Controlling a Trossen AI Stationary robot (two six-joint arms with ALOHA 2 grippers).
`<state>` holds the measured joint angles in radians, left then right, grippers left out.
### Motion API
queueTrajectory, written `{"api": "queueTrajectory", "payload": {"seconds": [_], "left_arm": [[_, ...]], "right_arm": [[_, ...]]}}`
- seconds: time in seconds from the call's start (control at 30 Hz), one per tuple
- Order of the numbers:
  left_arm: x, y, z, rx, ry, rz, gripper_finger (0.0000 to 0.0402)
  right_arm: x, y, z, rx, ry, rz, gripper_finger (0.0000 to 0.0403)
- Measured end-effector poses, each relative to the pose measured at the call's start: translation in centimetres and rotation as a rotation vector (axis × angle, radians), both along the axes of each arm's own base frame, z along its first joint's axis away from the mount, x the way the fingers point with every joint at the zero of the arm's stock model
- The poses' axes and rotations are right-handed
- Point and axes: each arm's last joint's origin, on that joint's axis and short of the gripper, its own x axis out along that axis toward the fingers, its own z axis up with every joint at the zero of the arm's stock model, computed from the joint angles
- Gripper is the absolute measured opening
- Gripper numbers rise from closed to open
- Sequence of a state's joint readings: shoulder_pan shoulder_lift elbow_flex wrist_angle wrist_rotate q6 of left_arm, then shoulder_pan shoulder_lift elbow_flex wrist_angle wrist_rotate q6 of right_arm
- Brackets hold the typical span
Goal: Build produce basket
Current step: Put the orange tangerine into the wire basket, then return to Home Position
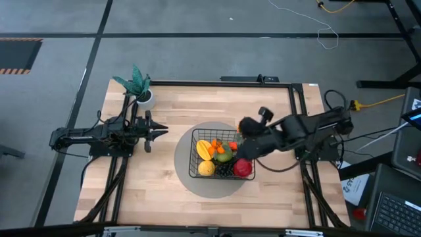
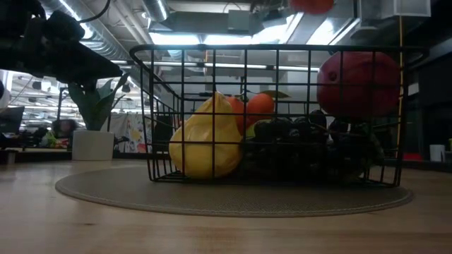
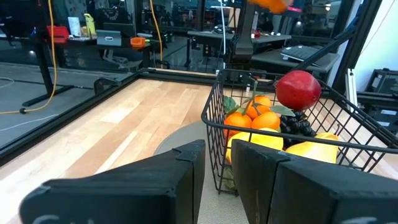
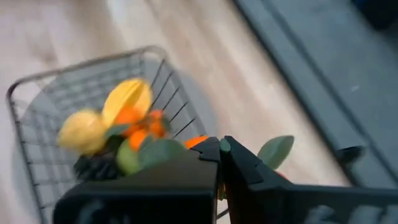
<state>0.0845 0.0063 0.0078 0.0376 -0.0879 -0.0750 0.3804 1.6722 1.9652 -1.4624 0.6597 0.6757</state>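
The basket [image 1: 195, 158] sits on the round grey mat [image 1: 184, 178] in the middle of the wooden surface [image 1: 263, 118]. It holds the produce: a yellow lemon [image 1: 206, 168], a yellow starfruit [image 1: 204, 149], black grapes [image 1: 225, 170], a red apple [image 1: 243, 167], a green pear [image 1: 224, 157] and tangerines [image 3: 258, 115]. The right gripper [image 4: 221, 163] hangs over the basket's right edge, its jaws fully closed; something orange with a green leaf [image 4: 275, 151] shows just past them, but whether it is gripped I cannot tell. The left gripper [image 1: 160, 131] waits left of the mat, jaws slightly apart and empty, near the potted plant [image 1: 138, 85]
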Motion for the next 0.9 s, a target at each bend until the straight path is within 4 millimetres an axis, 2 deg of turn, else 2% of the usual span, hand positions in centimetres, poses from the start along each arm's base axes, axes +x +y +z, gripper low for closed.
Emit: {"api": "queueTrajectory", "payload": {"seconds": [0.1,0.23,0.4,0.5,0.63,0.73,0.9], "left_arm": [[0.0,0.0,0.0,0.000,0.000,0.000,0.0069],[0.0,0.0,0.0,0.000,0.000,0.000,0.0069],[0.0,0.0,0.0,0.000,0.000,0.000,0.0069],[0.0,0.0,0.0,0.000,0.000,0.000,0.0069],[0.0,0.0,0.0,0.000,0.000,0.000,0.0069],[0.0,0.0,0.0,0.000,0.000,0.000,0.0069],[0.0,0.0,0.0,0.000,0.000,0.000,0.0069]], "right_arm": [[0.7,0.1,-1.4,0.069,0.049,0.042,0.0012],[1.0,-0.5,-2.0,0.123,0.090,0.046,0.0048],[0.9,-1.2,-0.9,0.149,0.073,0.043,0.0102],[0.2,-1.3,0.4,0.150,0.108,0.128,0.0122],[-0.6,-1.2,1.9,0.096,0.131,0.250,0.0129],[-0.4,-1.0,2.1,0.039,0.093,0.246,0.0127],[0.5,-0.7,-0.2,-0.094,0.152,0.251,0.0126]]}}
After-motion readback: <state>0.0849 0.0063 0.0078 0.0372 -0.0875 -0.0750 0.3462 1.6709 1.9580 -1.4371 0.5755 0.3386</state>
